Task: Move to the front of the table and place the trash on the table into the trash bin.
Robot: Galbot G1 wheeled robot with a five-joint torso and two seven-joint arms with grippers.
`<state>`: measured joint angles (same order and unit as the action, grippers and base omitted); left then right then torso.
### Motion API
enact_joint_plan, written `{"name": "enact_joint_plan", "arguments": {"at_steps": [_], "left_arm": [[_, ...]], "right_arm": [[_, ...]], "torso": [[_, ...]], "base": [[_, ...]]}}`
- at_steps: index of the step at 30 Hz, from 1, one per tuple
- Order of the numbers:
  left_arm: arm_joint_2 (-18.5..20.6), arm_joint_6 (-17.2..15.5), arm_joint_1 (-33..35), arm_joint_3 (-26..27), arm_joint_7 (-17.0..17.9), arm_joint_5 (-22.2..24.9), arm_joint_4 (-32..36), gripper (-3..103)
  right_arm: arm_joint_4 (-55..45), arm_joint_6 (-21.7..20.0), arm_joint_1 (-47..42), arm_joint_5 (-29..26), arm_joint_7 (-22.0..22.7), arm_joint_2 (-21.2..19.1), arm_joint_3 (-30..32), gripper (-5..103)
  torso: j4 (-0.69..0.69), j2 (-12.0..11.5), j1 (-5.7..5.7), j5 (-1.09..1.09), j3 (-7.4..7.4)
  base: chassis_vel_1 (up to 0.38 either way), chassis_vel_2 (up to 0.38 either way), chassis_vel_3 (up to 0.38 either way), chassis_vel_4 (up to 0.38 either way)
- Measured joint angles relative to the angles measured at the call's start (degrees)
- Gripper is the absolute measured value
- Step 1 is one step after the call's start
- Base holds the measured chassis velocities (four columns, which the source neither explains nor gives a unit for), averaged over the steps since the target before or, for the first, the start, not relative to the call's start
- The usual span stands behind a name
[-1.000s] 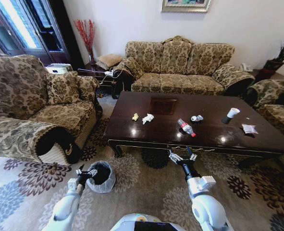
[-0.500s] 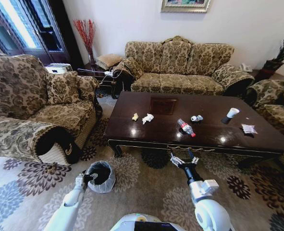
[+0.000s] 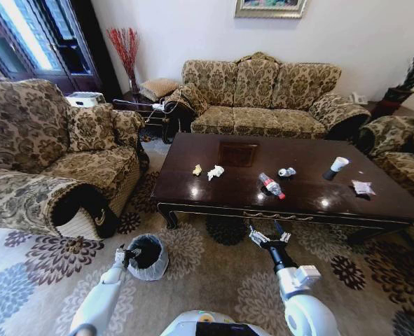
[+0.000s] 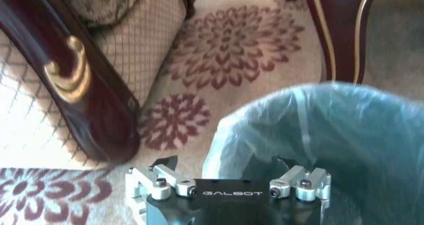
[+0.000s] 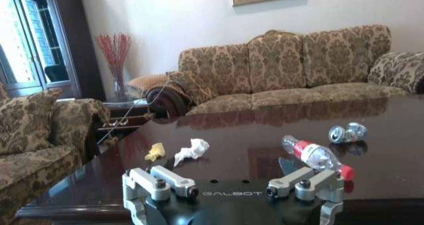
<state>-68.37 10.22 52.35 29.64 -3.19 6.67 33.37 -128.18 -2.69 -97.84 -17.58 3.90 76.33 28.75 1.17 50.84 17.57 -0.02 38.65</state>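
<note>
Armchair flanks the trash bin, perhaps crowding it.

Floral sofas, patterned rug

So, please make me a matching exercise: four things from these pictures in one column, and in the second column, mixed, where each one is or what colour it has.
Column one:
1. trash bin
2. plastic bottle
3. white paper cup
4. crumpled white tissue

Column two:
a. lies on the table, red label and cap
b. stands on the carpet by the left gripper
c. next to a yellowish scrap
d. on the table's right part, near a clear wrapper

Pairs: 1-b, 2-a, 3-d, 4-c
</note>
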Motion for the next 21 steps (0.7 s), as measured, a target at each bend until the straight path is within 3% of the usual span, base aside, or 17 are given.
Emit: {"name": "enact_joint_plan", "arguments": {"at_steps": [4, 8, 21], "left_arm": [[0.0, -0.6, -1.3, -0.1, -0.7, -0.3, -2.1, 96], [-0.1, -3.2, -2.6, -0.5, -0.5, -0.6, -3.1, 90], [-1.4, -8.9, -5.8, 0.9, 0.0, -3.2, -7.4, 50]], "right_arm": [[0.1, 0.0, 0.0, -0.3, 0.0, -0.3, 0.1, 100], [0.1, -0.1, -0.1, -0.4, 0.2, -0.5, 0.1, 100], [-0.2, -0.5, -0.7, -1.1, 1.5, -0.3, 0.6, 100]], "torso": [[0.01, 0.0, 0.00, 0.02, 0.00], [0.00, 0.0, 0.00, 0.02, 0.00], [0.00, 0.0, 0.00, 0.02, 0.00]], "base": [[0.000, 0.000, 0.000, 0.000], [0.000, 0.000, 0.000, 0.000], [0.000, 0.000, 0.000, 0.000]]}}
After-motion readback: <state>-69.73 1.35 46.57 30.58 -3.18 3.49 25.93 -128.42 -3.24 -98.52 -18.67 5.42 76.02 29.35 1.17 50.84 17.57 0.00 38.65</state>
